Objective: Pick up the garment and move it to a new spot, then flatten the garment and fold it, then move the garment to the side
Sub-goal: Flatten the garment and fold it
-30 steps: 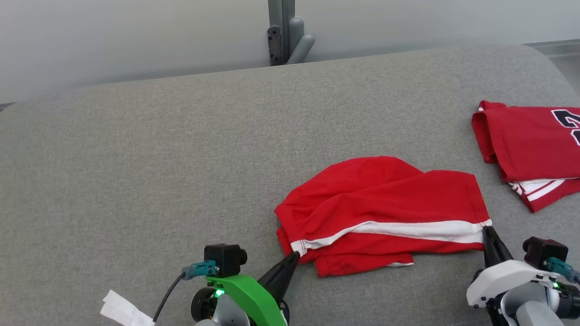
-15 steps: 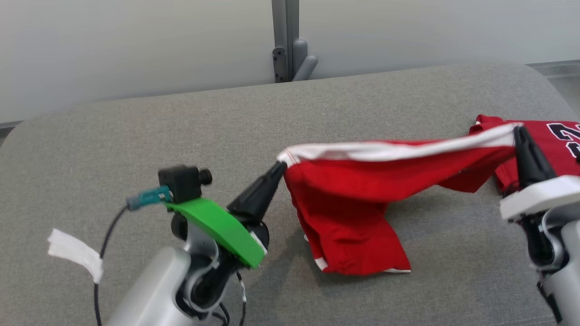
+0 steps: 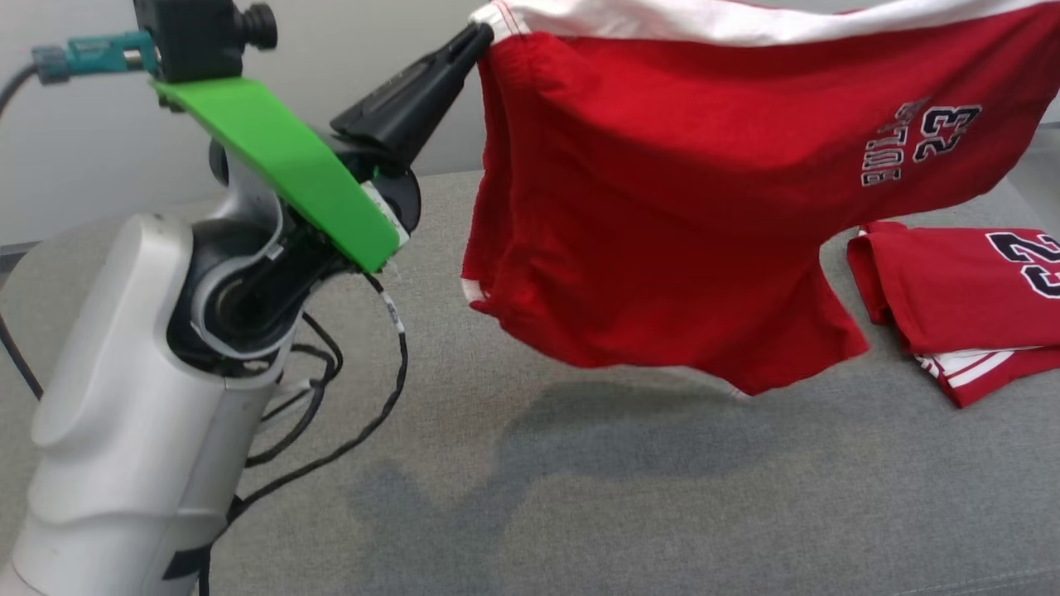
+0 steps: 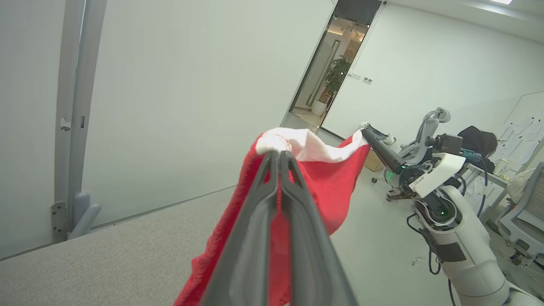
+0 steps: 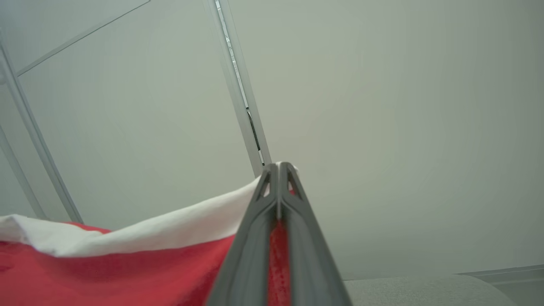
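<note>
The garment [image 3: 662,207], red shorts with a white band along the top and "23" lettering, hangs in the air above the grey cushion [image 3: 580,497]. My left gripper [image 3: 479,33] is shut on its upper left corner. The left wrist view shows those fingers pinching the white band [image 4: 293,142], and my right gripper [image 4: 364,132] holds the far corner there. In the right wrist view, my right gripper [image 5: 278,166] is shut on the band [image 5: 170,231], with red cloth [image 5: 106,276] hanging below it.
A second red garment [image 3: 961,298] with dark numbers lies folded at the cushion's right edge. A pale wall and a grey post [image 4: 70,127] stand behind the cushion. Office chairs [image 4: 429,127] and a doorway [image 4: 335,63] lie beyond my right arm.
Both grippers have risen with the garment, which was lying on the cushion and now hangs stretched between them, clear of the surface. The head view has shifted too.
</note>
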Controlling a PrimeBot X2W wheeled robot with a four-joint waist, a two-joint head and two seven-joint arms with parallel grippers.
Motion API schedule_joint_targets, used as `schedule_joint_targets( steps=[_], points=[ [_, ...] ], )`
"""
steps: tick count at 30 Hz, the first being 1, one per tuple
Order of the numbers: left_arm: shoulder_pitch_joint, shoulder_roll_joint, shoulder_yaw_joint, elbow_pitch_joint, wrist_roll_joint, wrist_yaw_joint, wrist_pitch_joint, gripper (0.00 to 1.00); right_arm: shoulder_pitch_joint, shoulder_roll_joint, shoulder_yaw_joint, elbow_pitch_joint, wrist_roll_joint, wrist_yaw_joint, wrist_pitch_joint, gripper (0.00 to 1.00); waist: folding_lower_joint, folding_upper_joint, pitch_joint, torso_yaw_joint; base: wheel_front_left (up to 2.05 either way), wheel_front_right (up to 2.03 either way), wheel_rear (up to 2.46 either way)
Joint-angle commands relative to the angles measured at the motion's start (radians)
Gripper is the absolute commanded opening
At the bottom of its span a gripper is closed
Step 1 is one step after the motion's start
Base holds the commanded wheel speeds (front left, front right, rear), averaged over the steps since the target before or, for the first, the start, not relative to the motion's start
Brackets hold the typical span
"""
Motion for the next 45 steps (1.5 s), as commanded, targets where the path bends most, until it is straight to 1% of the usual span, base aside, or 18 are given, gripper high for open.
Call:
schedule_joint_targets(
  steps=[1, 3, 6, 7, 10, 12, 15, 19, 20, 23, 25, 27, 28, 29, 34, 37, 42, 45],
  points=[
    [-0.030, 0.006, 0.006, 0.007, -0.007, 0.007, 0.009, 0.00, -0.017, -0.003, 0.001, -0.003, 0.001, 0.000, 0.014, 0.00, 0.0000, 0.0000, 0.015, 0.000, 0.00, 0.00, 0.00],
    [-0.074, 0.007, 0.005, 0.033, -0.007, 0.021, 0.032, 0.00, -0.058, -0.008, 0.014, 0.008, -0.011, 0.000, 0.046, 0.00, 0.0000, 0.0000, 0.040, -0.002, 0.00, 0.00, 0.00],
    [-0.152, 0.002, -0.004, 0.097, 0.004, 0.021, 0.064, 0.00, -0.138, 0.017, 0.036, 0.047, -0.020, 0.000, 0.071, 0.00, 0.0000, 0.0000, 0.095, -0.010, 0.00, 0.00, 0.00],
    [-0.180, -0.004, -0.008, 0.122, 0.003, 0.010, 0.070, 0.00, -0.170, 0.030, 0.043, 0.068, -0.026, 0.000, 0.070, 0.00, 0.0000, 0.0000, 0.117, -0.014, 0.00, 0.00, 0.00],
    [-0.285, -0.002, -0.025, 0.211, 0.057, -0.012, 0.066, 0.00, -0.283, 0.085, 0.060, 0.153, -0.041, 0.000, 0.054, 0.00, 0.0000, 0.0000, 0.206, -0.025, 0.00, 0.00, 0.00],
    [-0.368, -0.011, -0.034, 0.281, 0.095, -0.027, 0.038, 0.00, -0.370, 0.119, 0.075, 0.216, -0.060, 0.000, 0.032, 0.00, 0.0000, 0.0000, 0.281, -0.030, 0.00, 0.00, 0.00],
    [-0.511, -0.014, -0.066, 0.394, 0.196, -0.046, -0.041, 0.00, -0.511, 0.161, 0.098, 0.318, -0.104, 0.000, -0.041, 0.00, 0.0000, 0.0000, 0.400, -0.041, 0.00, 0.00, 0.00],
    [-0.697, 0.001, -0.124, 0.532, 0.348, -0.055, -0.239, 0.00, -0.681, 0.204, 0.129, 0.429, -0.152, 0.000, -0.199, 0.00, 0.0000, 0.0000, 0.534, -0.061, 0.00, 0.00, 0.00],
    [-0.735, 0.005, -0.157, 0.549, 0.382, -0.056, -0.287, 0.00, -0.714, 0.208, 0.137, 0.453, -0.157, 0.000, -0.236, 0.00, 0.0000, 0.0000, 0.561, -0.065, 0.00, 0.00, 0.00],
    [-0.813, 0.029, -0.250, 0.596, 0.427, -0.057, -0.433, 0.00, -0.780, 0.215, 0.183, 0.498, -0.156, 0.000, -0.342, 0.00, 0.0000, 0.0000, 0.627, -0.071, 0.00, 0.00, 0.00],
    [-0.841, 0.048, -0.302, 0.618, 0.420, -0.056, -0.520, 0.00, -0.797, 0.209, 0.219, 0.509, -0.140, 0.000, -0.393, 0.00, 0.0000, 0.0000, 0.662, -0.070, 0.00, 0.00, 0.00],
    [-0.844, 0.063, -0.355, 0.638, 0.402, -0.056, -0.608, 0.00, -0.784, 0.198, 0.261, 0.511, -0.114, 0.000, -0.428, 0.00, 0.0000, 0.0000, 0.686, -0.068, 0.00, 0.00, 0.00],
    [-0.830, 0.065, -0.380, 0.646, 0.385, -0.056, -0.631, 0.00, -0.769, 0.192, 0.282, 0.508, -0.101, 0.000, -0.440, 0.00, 0.0000, 0.0000, 0.694, -0.066, 0.00, 0.00, 0.00],
    [-0.830, 0.065, -0.380, 0.646, 0.385, -0.056, -0.631, 0.00, -0.769, 0.192, 0.282, 0.508, -0.101, 0.000, -0.440, 0.00, 0.0000, 0.0000, 0.694, -0.066, 0.00, 0.00, 0.00],
    [-0.740, 0.103, -0.519, 0.603, 0.290, -0.056, -0.685, 0.00, -0.668, 0.140, 0.352, 0.473, -0.039, 0.000, -0.470, 0.00, 0.0000, 0.0000, 0.692, -0.061, 0.00, 0.00, 0.00],
    [-0.667, 0.135, -0.580, 0.513, 0.240, -0.056, -0.691, 0.00, -0.580, 0.103, 0.354, 0.420, -0.017, 0.000, -0.474, 0.00, 0.0000, 0.0000, 0.667, -0.058, 0.00, 0.00, 0.00],
    [-0.473, 0.209, -0.588, 0.327, 0.193, -0.056, -0.689, 0.00, -0.372, 0.070, 0.297, 0.297, -0.020, 0.000, -0.473, 0.00, 0.0000, 0.0000, 0.592, -0.054, 0.00, 0.00, 0.00],
    [-0.352, 0.255, -0.618, 0.233, 0.169, -0.056, -0.689, 0.00, -0.238, 0.040, 0.274, 0.232, -0.034, 0.000, -0.473, 0.00, 0.0000, 0.0000, 0.538, -0.049, 0.00, 0.00, 0.00]
  ],
)
